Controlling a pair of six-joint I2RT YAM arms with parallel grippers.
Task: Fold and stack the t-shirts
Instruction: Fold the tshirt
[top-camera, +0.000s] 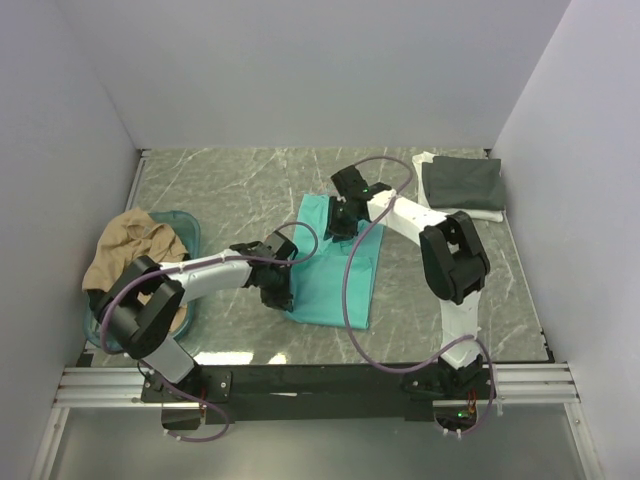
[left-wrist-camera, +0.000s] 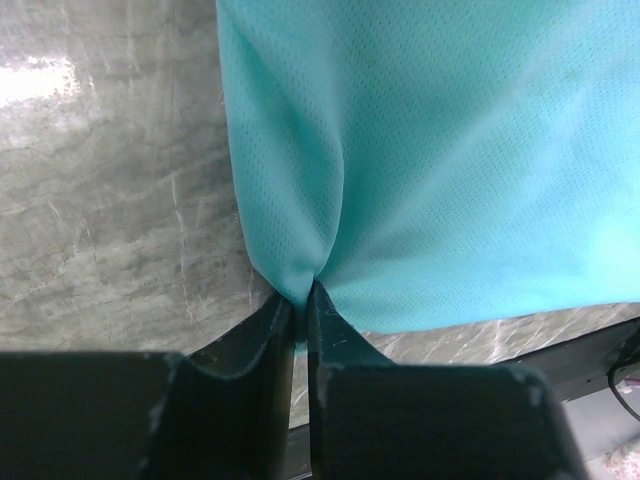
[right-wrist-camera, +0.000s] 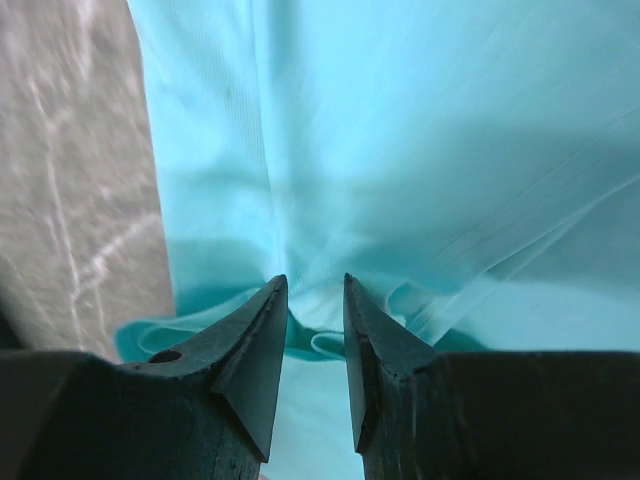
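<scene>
Bare marbled table (top-camera: 230, 180) behind the teal-green t-shirt (top-camera: 340, 285); basket (top-camera: 186, 222) far left, folded t-shirts (top-camera: 462, 185) far right.

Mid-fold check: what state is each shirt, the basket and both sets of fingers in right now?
teal t-shirt: lying flat, partly folded.
tan t-shirt: crumpled, unfolded, in the basket.
basket: upright, holding it.
dark grey t-shirt: folded, top of the far-right stack.
white t-shirt: under the grey, mostly hidden.
left gripper: fingers shut on the teal t-shirt's edge.
right gripper: fingers apart astride a teal fold; grip unclear.
</scene>
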